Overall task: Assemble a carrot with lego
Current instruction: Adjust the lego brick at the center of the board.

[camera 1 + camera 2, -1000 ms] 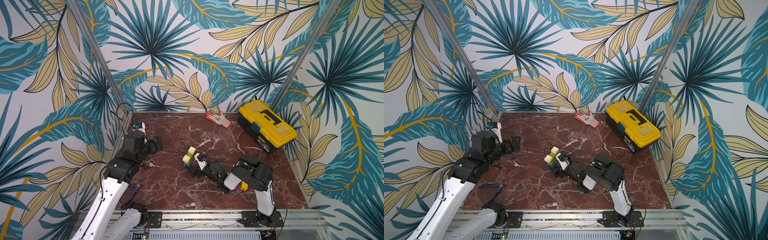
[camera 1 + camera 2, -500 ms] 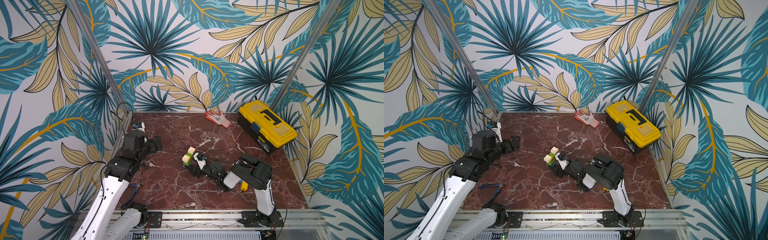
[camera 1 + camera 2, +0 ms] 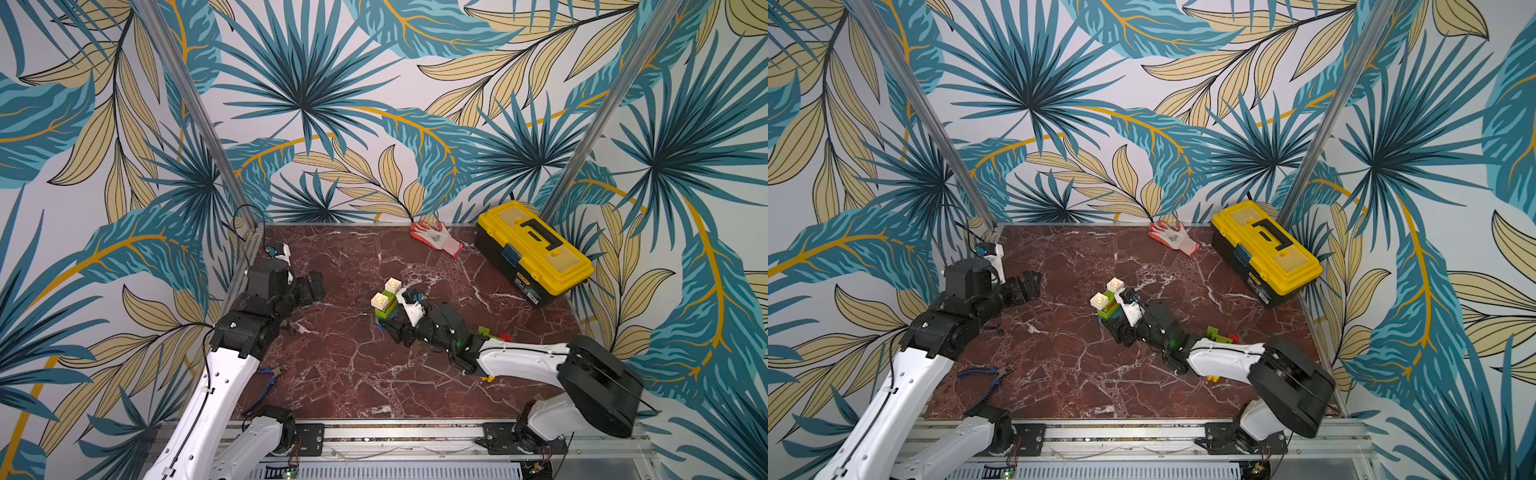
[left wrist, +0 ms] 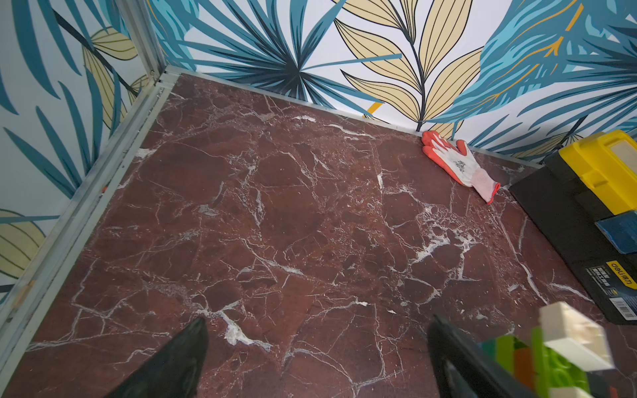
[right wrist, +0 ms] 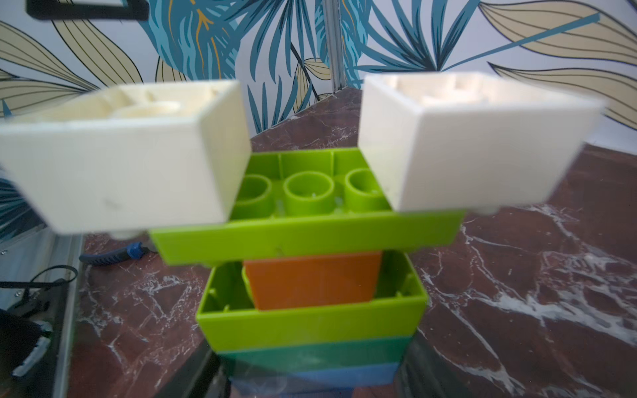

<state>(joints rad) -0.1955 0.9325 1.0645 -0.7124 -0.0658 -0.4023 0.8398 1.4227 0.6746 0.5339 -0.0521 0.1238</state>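
A lego stack [image 3: 385, 301] [image 3: 1108, 300] is held up over mid-table: two cream bricks on top, then green, orange, green, dark green and blue. My right gripper [image 3: 390, 326] [image 3: 1113, 323] is up above the table and is shut on the stack's bottom bricks. In the right wrist view its dark fingers [image 5: 193, 375] press both sides of the blue and dark green layers [image 5: 313, 365]. My left gripper [image 3: 313, 286] [image 3: 1030, 286] [image 4: 317, 330] is open over bare marble at the table's left, well away from the stack [image 4: 558, 344]. Loose green [image 3: 484, 331] and red [image 3: 505, 336] bricks lie behind the right forearm.
A yellow and black toolbox [image 3: 534, 249] fills the back right corner. Next to it, by the back wall, lies a red and white glove [image 3: 436, 237]. Blue-handled pliers [image 3: 984, 374] lie at the front left. A small yellow piece [image 3: 488, 379] shows under the right forearm.
My right gripper has closed in on the base of the lego stack and risen with it. The left arm has hardly moved.
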